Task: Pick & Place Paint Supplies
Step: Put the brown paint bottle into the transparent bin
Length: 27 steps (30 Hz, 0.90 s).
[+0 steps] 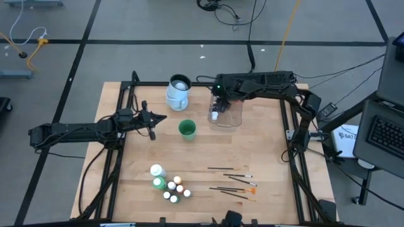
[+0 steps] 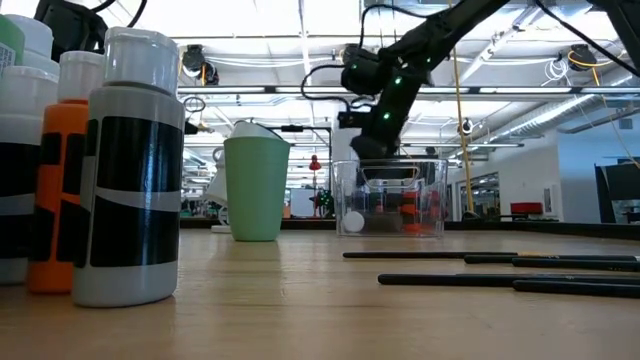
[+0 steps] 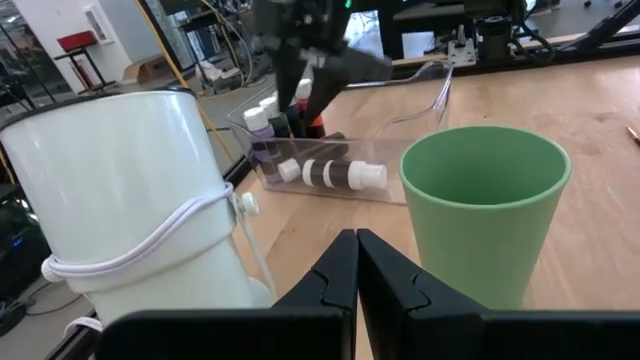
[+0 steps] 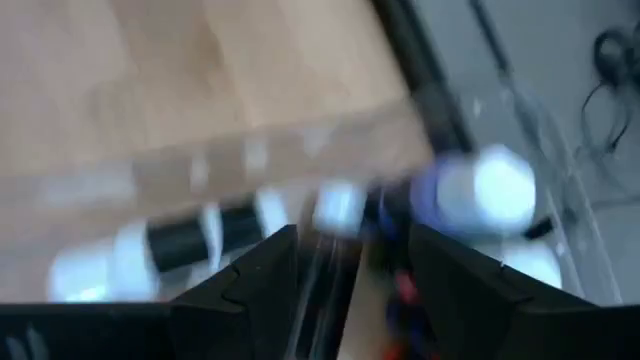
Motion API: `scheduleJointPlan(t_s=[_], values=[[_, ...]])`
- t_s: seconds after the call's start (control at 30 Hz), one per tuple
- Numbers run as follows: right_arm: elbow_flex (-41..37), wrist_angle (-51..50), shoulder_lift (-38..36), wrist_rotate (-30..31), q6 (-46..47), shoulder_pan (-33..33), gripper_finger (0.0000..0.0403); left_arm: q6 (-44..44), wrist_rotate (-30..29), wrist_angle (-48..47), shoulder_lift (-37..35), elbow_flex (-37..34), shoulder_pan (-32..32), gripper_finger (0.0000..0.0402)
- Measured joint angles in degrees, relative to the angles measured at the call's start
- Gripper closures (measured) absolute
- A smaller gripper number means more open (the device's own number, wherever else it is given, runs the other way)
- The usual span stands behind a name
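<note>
Fingers spread, the right gripper (image 1: pixel 219 104) hangs over the clear tub (image 1: pixel 235 117), where small paint bottles (image 3: pixel 330 173) collect; remaining bottles (image 1: pixel 169 184) and brushes (image 1: pixel 232 181) wait near; the left gripper (image 1: pixel 158 119) idles pressed together.

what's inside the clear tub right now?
Inside the clear rectangular plastic tub: one white-capped black-banded paint bottle lying on its side, several small bottles upright behind it. The right hand, open, covers part of them; exact count unclear.

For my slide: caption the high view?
Right gripper open over clear tub; left gripper shut beside green cup.
</note>
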Motion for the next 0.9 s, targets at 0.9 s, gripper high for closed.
scheduleJointPlan(t_s=[0.9], values=[[1.7,-13.2,6.7,-6.6,2.6,-4.2,0.0213,-0.4,0.9,1.4,0.0,0.0,0.0,0.0387]])
